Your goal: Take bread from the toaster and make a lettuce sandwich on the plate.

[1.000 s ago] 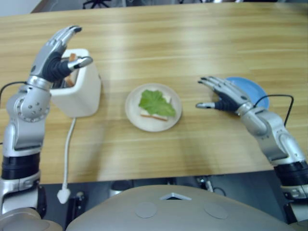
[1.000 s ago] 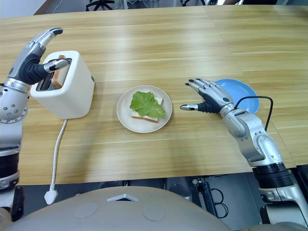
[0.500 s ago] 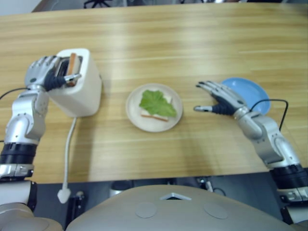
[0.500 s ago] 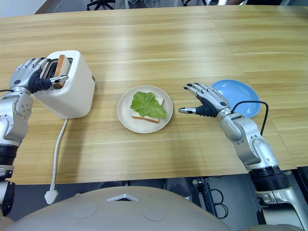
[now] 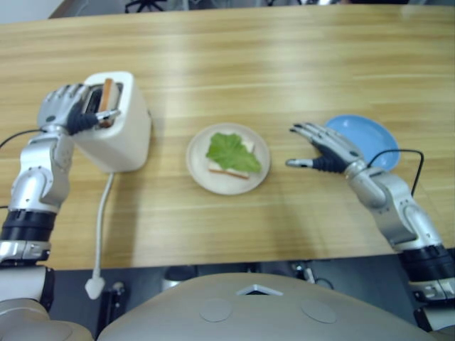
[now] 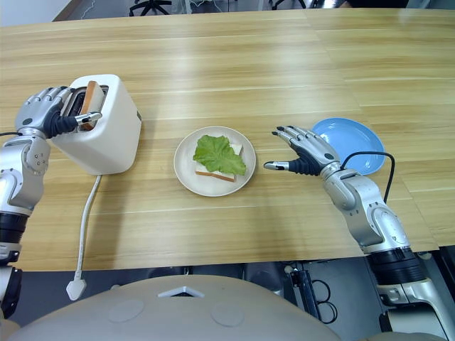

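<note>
Left hand is open around the bread slice standing in toaster; right hand hovers spread wide beside plate. Best: pull straight up, clear slot, then lay over lettuce.

Round cream plate with one flat bread slice, green lettuce leaf on top. Left of the plate, white toaster with a second slice upright in its slot.
</note>
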### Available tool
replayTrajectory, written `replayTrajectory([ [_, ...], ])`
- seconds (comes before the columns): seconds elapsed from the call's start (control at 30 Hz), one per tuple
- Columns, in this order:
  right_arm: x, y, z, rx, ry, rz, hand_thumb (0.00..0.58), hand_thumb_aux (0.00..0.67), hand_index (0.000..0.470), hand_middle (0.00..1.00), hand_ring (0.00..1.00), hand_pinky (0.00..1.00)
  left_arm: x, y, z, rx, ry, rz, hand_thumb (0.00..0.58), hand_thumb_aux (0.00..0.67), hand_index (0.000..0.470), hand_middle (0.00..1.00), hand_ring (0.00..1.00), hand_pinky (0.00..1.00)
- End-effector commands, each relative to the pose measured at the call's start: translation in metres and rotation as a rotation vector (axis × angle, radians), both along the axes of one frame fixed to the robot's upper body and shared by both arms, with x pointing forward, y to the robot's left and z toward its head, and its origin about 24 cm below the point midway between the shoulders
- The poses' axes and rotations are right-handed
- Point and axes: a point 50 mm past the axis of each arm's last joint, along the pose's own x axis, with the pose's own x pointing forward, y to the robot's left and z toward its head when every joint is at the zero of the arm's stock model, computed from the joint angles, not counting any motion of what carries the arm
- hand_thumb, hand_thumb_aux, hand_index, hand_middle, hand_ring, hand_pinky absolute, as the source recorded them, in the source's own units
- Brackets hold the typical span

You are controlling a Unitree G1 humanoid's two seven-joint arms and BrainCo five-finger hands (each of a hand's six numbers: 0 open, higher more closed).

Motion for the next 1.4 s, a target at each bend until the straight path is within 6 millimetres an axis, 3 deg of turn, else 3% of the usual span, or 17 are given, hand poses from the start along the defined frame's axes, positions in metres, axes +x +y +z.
replayTrajectory([
  [0.03, -0.001, 0.000, -0.003, -0.006, 0.015, -0.005, 0.000, 0.000, 0.000, 0.00, 0.00, 0.00, 0.000, -0.006, -0.017, -0.027, 0.078, -0.020, 0.288, 0.194, 0.133, 0.00, 0.00, 0.00],
  [0.1, -0.001, -0.001, -0.003, -0.008, 0.015, -0.007, 0.000, 0.000, 0.000, 0.00, 0.00, 0.00, -0.001, -0.007, -0.020, -0.037, 0.090, -0.025, 0.288, 0.194, 0.133, 0.00, 0.00, 0.00],
  [0.3, -0.002, -0.003, -0.002, -0.010, 0.013, -0.009, 0.000, 0.000, 0.000, 0.00, 0.00, 0.00, -0.001, -0.006, -0.026, -0.045, 0.111, -0.021, 0.438, 0.339, 0.233, 0.00, 0.00, 0.00],
  [0.63, -0.003, -0.004, 0.000, -0.003, 0.009, -0.013, 0.000, 0.000, 0.000, 0.00, 0.00, 0.00, -0.001, -0.007, -0.035, -0.112, 0.152, -0.037, 0.551, 0.520, 0.357, 0.04, 0.04, 0.04],
  [0.67, -0.003, -0.004, 0.000, -0.003, 0.009, -0.013, 0.000, 0.000, 0.000, 0.00, 0.00, 0.00, -0.001, -0.008, -0.035, -0.123, 0.146, -0.042, 0.559, 0.541, 0.372, 0.13, 0.13, 0.13],
  [0.7, -0.003, -0.005, 0.000, -0.003, 0.009, -0.014, 0.000, 0.000, 0.000, 0.00, 0.00, 0.00, -0.001, -0.009, -0.033, -0.130, 0.131, -0.047, 0.571, 0.586, 0.402, 0.31, 0.31, 0.31],
  [0.73, -0.003, -0.005, 0.000, -0.002, 0.010, -0.014, 0.000, 0.000, 0.000, 0.00, 0.00, 0.00, 0.000, -0.010, -0.029, -0.144, 0.108, -0.055, 0.571, 0.586, 0.402, 0.31, 0.31, 0.31],
  [0.77, -0.003, -0.005, 0.000, -0.002, 0.010, -0.015, 0.000, 0.000, 0.000, 0.00, 0.00, 0.00, 0.000, -0.010, -0.025, -0.157, 0.084, -0.062, 0.580, 0.670, 0.460, 0.90, 0.90, 0.90],
  [0.8, -0.003, -0.005, 0.000, -0.002, 0.010, -0.015, 0.000, 0.000, 0.000, 0.00, 0.00, 0.00, 0.001, -0.010, -0.021, -0.164, 0.060, -0.069, 0.580, 0.670, 0.460, 1.00, 1.00, 1.00],
  [0.97, -0.002, -0.004, -0.002, 0.000, 0.012, -0.017, 0.000, 0.000, 0.000, 0.00, 0.00, 0.00, -0.001, -0.014, 0.016, -0.250, -0.133, -0.145, 0.580, 0.670, 0.460, 1.00, 1.00, 1.00],
  [1.07, -0.002, -0.004, -0.003, 0.002, 0.013, -0.019, 0.000, 0.000, 0.000, 0.00, 0.00, 0.00, -0.007, -0.015, 0.047, -0.275, -0.306, -0.210, 0.580, 0.670, 0.460, 1.00, 1.00, 1.00],
  [1.27, -0.002, -0.005, -0.004, 0.005, 0.011, -0.025, 0.000, 0.000, 0.000, 0.00, 0.00, 0.00, -0.035, -0.021, 0.112, -0.338, -0.655, -0.376, 0.580, 0.670, 0.460, 1.00, 1.00, 1.00],
  [1.4, -0.002, -0.006, -0.005, 0.010, 0.008, -0.031, 0.000, 0.000, 0.000, 0.00, 0.00, 0.00, -0.046, -0.033, 0.130, -0.459, -0.685, -0.512, 0.580, 0.670, 0.460, 1.00, 1.00, 1.00],
])
